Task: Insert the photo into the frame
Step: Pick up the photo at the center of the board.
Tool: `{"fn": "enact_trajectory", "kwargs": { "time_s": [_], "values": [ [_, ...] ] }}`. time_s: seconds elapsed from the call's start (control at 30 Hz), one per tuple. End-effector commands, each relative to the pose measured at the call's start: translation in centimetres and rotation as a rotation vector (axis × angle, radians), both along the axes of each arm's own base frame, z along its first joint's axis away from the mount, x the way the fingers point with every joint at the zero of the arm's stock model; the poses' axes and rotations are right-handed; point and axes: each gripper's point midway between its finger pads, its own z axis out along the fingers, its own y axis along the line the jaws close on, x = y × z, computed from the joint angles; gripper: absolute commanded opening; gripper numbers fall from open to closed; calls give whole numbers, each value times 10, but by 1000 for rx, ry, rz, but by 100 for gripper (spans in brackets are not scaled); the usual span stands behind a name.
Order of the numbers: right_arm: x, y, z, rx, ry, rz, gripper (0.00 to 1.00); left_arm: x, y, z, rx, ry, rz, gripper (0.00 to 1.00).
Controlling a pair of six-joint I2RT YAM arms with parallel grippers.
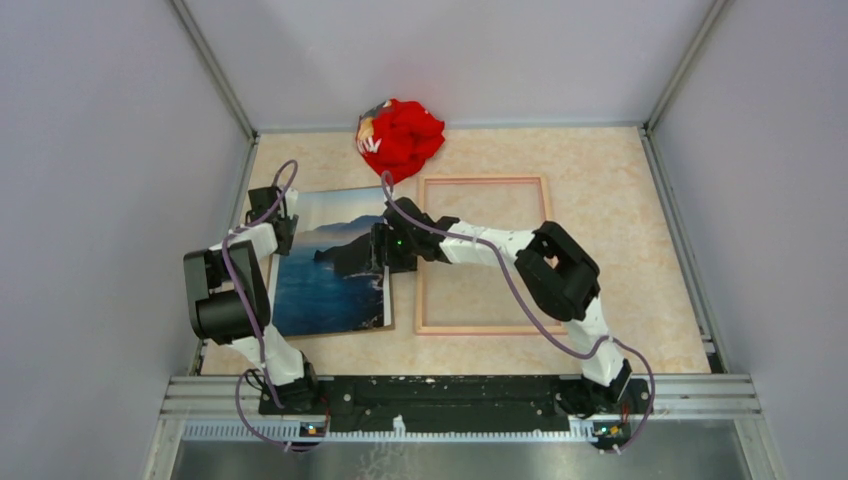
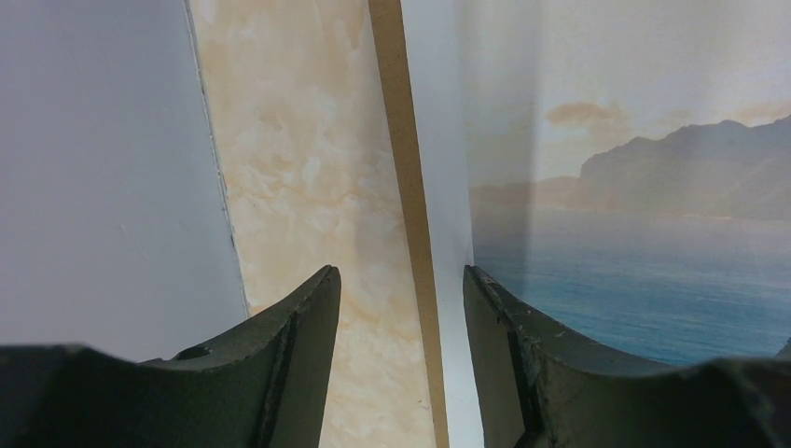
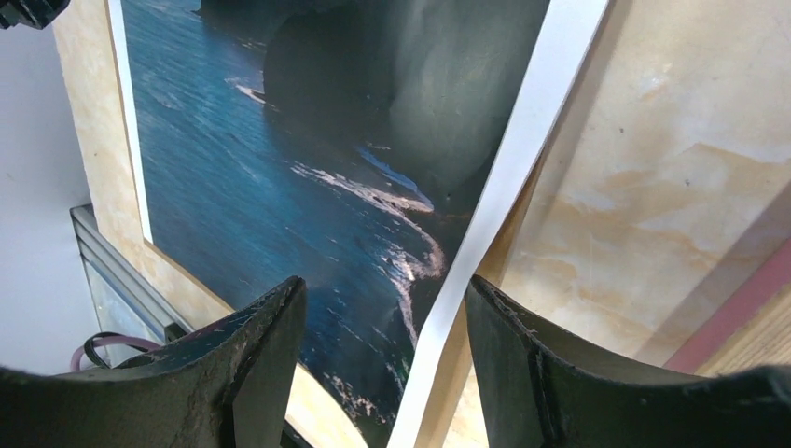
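Photo [image 1: 330, 270]: lies face up on the left part of the table [image 1: 610, 200], on top of a brown board [image 2: 403, 140] that shows as a thin strip along its edges. Shows dark mountains, blue water and a pale sky inside a white border.

Frame [image 1: 483, 181]: lies flat just to the right of the photo, apart from it, with bare table showing through its opening. Holds nothing.

Left gripper [image 1: 287, 222]: sits at the photo's far left corner, near the side wall [image 2: 103, 159]. Stands with jaws apart in the left wrist view, one finger [image 2: 294, 373] over bare table, the other over the photo's white border, the board's edge running between them. Grips nothing.

Right gripper [image 1: 383, 248]: sits at the photo's right edge, between photo and frame. Stands with jaws apart as well, straddling the white border in the right wrist view, one finger [image 3: 252, 373] over the dark water, the other over bare table. Clamps on nothing; whether either finger touches the print, cannot tell.

Red cloth [image 1: 402, 135]: lies bunched at the far edge of the table, close behind the right gripper, apart from the left one.
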Motion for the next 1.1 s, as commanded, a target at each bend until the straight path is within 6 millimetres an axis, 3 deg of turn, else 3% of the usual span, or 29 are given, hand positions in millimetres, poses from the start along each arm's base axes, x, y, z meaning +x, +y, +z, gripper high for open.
{"fn": "enact_trajectory", "kwargs": {
  "time_s": [0.0,0.2,0.6,0.83,1.07],
  "values": [
    [-1,19,48,82,-81,28,63,-35,-23,-45,-99,161,-37,59],
    [-5,23,56,134,-70,25,60,-35,-23,-46,-99,162,-37,59],
    [-18,10,31,253,81,-149,47,-35,-22,-45,-97,161,-38,59],
    [-17,9,44,400,108,-188,39,-35,-22,-44,-95,159,-39,59],
    [-17,12,62,530,128,-187,39,-36,-23,-46,-97,164,-42,58]
  ]
}}
